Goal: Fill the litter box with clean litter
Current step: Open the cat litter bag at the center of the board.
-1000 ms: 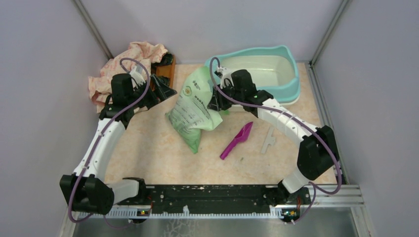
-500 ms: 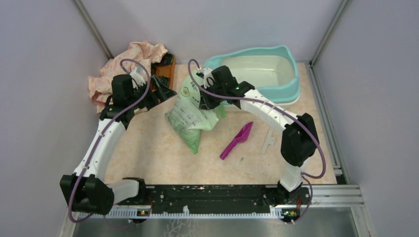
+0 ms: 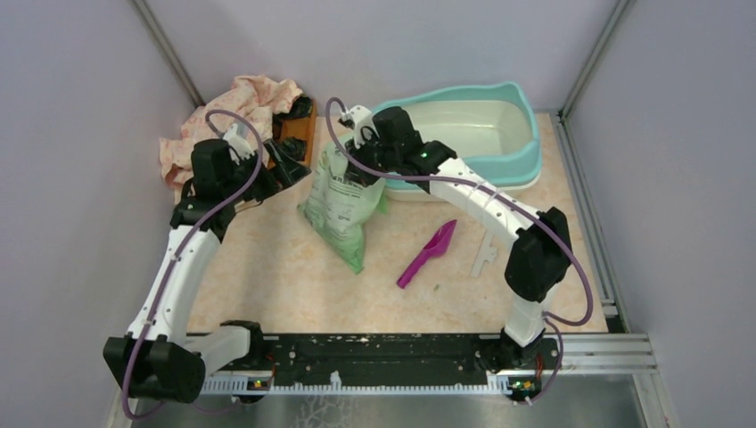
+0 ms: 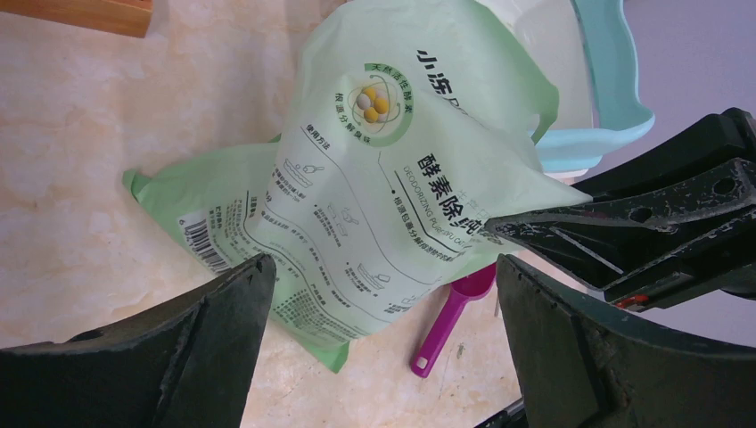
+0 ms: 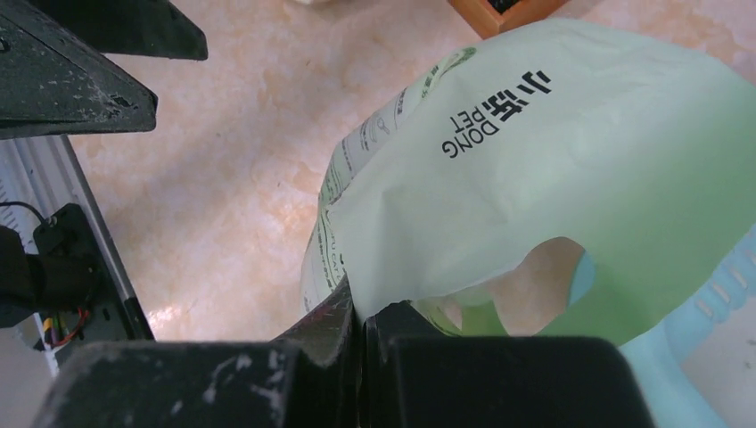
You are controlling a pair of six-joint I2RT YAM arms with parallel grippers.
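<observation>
The litter box point(image 3: 526, 134), teal-rimmed with a cream basin, stands at the back right; its basin looks bare. No loose green litter shows. A pale green printed bag point(image 3: 339, 201) hangs by its top edge from my right gripper point(image 3: 357, 165), which is shut on it; its bottom rests on the table. The right wrist view shows the bag point(image 5: 571, 178) pinched in the shut right gripper point(image 5: 361, 308). My left gripper point(image 3: 290, 160) is open and empty just left of the bag. In the left wrist view the bag point(image 4: 383, 187) lies ahead of the open left gripper point(image 4: 383, 294).
A purple scoop point(image 3: 428, 252) lies on the table right of the bag, also in the left wrist view point(image 4: 450, 312). A small wooden tray point(image 3: 299, 125) and a crumpled pink cloth point(image 3: 241, 111) sit at the back left. A pale flat piece point(image 3: 484, 254) lies beside the scoop.
My right gripper has moved left and back, lifting the bag's top so the bag stands more upright. My left gripper has shifted slightly left and to the front.
</observation>
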